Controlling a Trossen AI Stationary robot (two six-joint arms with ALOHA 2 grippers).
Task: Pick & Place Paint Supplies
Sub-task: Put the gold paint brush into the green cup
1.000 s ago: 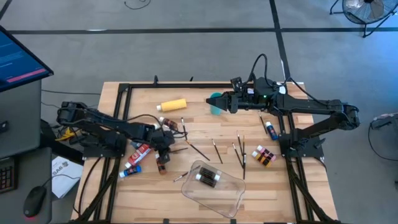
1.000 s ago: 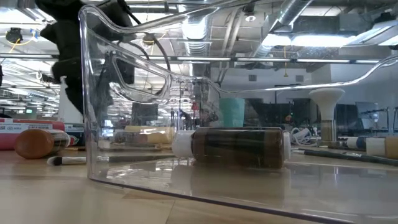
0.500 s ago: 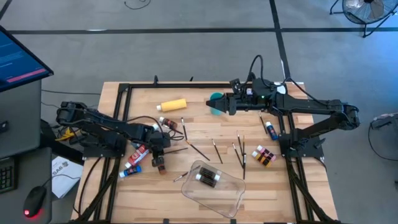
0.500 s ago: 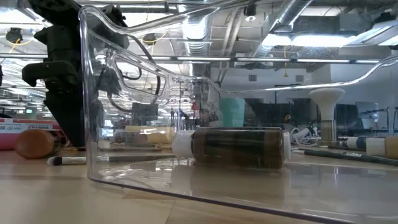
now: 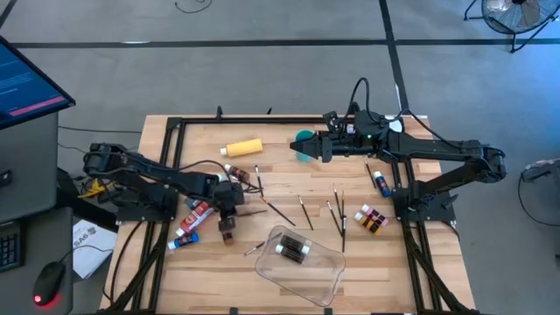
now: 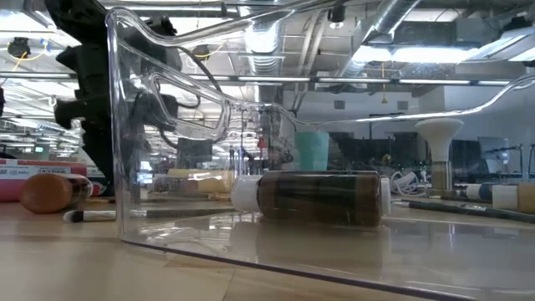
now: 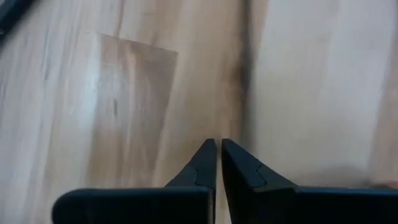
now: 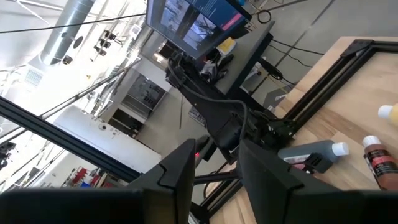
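Observation:
Paint supplies lie scattered on the wooden table: a yellow bottle (image 5: 245, 147), red and blue tubes (image 5: 194, 214), thin brushes (image 5: 337, 214), and small bottles (image 5: 372, 219). Two brown bottles lie on their sides in the clear tray (image 5: 324, 276). My left gripper (image 5: 226, 217) is shut and points steeply down. Its tips (image 7: 217, 144) hang just over bare wood beside a brown bottle (image 5: 228, 234) that lies on its side (image 6: 50, 191). My right gripper (image 5: 294, 145) is held high and level over the teal cup (image 5: 304, 156). It is open, with nothing between its fingers (image 8: 177, 168).
A black frame (image 5: 175, 131) runs along the table's edges. A brush (image 6: 88, 216) lies on the wood in front of the brown bottle. A blue-capped tube (image 5: 381, 182) lies by the right arm's base. A monitor (image 5: 26, 87) and desk stand off the table's left side.
My left gripper has come down toward the table beside the brown bottle, staying shut, and has shifted slightly toward the tray.

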